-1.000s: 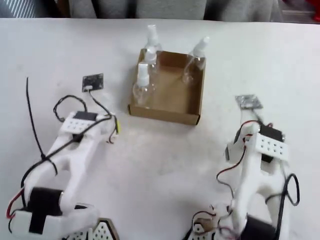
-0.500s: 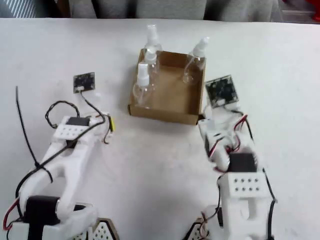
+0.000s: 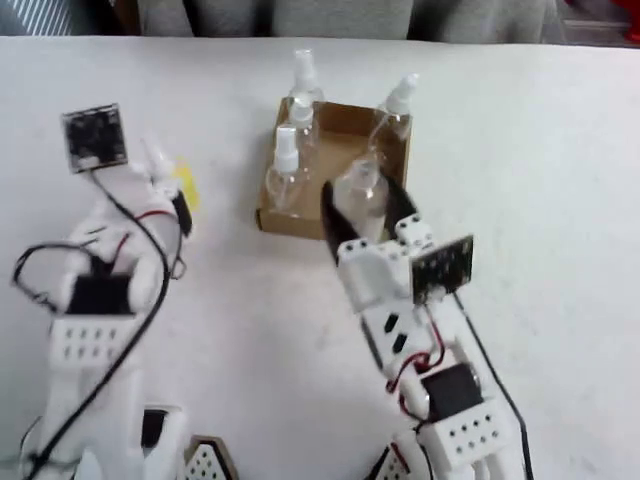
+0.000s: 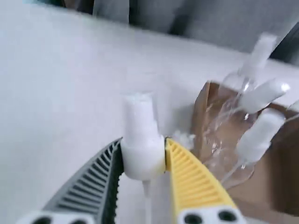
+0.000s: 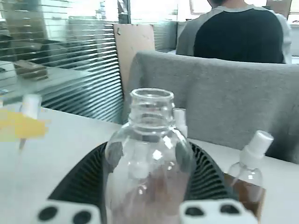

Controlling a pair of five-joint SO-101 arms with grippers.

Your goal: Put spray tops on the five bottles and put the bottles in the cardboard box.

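My right gripper (image 3: 362,207) is shut on a clear bottle (image 3: 360,190) with an open neck, held upright just over the front edge of the cardboard box (image 3: 392,215). In the right wrist view the same bottle (image 5: 149,158) stands between the black jaws. My left gripper (image 3: 165,178) is raised over the table left of the box, shut on a white spray top (image 4: 141,140) between its grey and yellow fingers. Bottles with spray tops (image 3: 285,170) stand in the box, along its left and far sides.
The white table (image 3: 520,130) is bare to the right of the box and between the two arms. Loose wires hang along both arms. A grey sofa back (image 5: 224,98) stands beyond the table's far edge.
The right arm has swung left to the front of the box and its gripper with the bottle has come into sight. The left arm has lifted and turned toward the far left.
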